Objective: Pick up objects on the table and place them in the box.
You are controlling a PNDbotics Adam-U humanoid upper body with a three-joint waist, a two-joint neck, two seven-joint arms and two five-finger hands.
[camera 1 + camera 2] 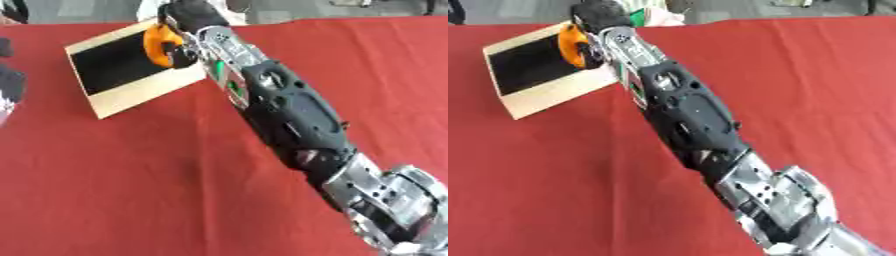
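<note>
An orange object (158, 45) is being held over the box (122, 95) by the right hand (194, 20), fingers curled round it. Release is still being awaited; no objects other than the box are being shown on the red table (131, 190).

No legible text, brand, number or sign is found in either view. Green markings are noted on the right arm (229, 75) at upper centre, but nothing can be read from them.
</note>
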